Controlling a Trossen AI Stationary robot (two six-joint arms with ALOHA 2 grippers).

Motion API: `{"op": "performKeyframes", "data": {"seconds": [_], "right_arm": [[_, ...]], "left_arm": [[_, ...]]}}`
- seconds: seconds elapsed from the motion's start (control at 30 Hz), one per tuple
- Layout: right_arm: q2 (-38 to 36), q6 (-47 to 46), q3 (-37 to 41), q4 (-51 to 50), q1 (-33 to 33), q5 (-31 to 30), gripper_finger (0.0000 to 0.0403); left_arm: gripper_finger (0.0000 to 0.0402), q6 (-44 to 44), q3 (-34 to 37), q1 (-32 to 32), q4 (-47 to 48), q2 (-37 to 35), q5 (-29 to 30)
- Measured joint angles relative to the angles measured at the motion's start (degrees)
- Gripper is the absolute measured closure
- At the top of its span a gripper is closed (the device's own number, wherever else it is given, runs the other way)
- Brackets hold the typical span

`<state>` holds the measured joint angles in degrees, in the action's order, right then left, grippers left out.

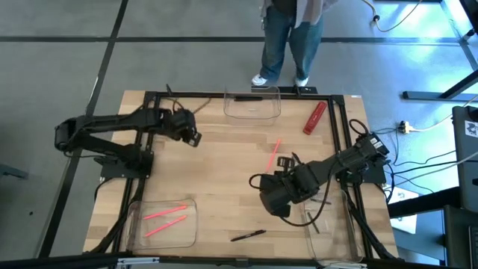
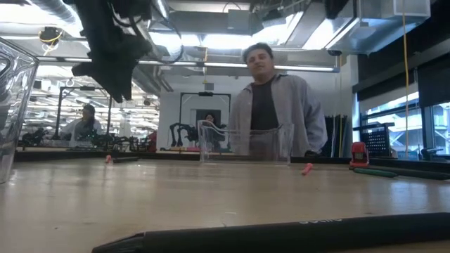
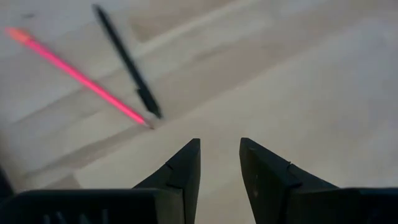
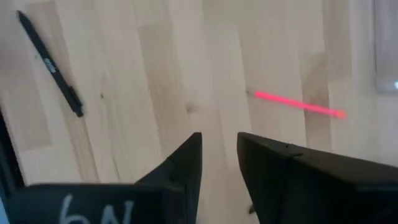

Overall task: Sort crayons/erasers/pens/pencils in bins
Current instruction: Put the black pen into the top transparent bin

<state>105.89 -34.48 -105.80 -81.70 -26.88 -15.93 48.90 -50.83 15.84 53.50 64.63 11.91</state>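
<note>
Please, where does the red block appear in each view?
High view: red block on the table's far right part, beside the clear bin.
Low view: far right, right of that bin.
Left wrist view: not in it.
Right wrist view: not in it.
Shared landmark: the bin.

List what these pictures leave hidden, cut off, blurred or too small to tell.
- Bin under the right arm, high view: the arm covers part of it, so its contents cannot be counted.
- Right pincer: hidden beneath its own arm in the high view.
- Black pen, low view: cut off by the right edge.
- Writing on the black pen, right wrist view: too small to read.
- Left bin, low view: cropped by the edge.
</note>
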Motion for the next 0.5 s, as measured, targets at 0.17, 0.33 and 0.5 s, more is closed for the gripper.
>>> {"op": "performKeyframes", "data": {"seconds": [0.17, 0.33, 0.5], "right_arm": [[-0.01, 9.41, 0.00, 3.09, 2.91, 0.91, 0.0299], [-0.75, 16.42, 0.00, 5.73, 6.92, 2.49, 0.0299], [-1.82, 21.52, 0.00, 9.07, 11.28, 2.49, 0.0299]], "left_arm": [[0.0296, -2.84, 0.13, 7.87, 0.00, 2.39, -1.87], [0.0296, -6.13, 0.22, 12.06, -0.81, 6.91, -3.50], [0.0296, -6.30, 0.22, 14.46, -0.92, 11.93, -3.73]]}}
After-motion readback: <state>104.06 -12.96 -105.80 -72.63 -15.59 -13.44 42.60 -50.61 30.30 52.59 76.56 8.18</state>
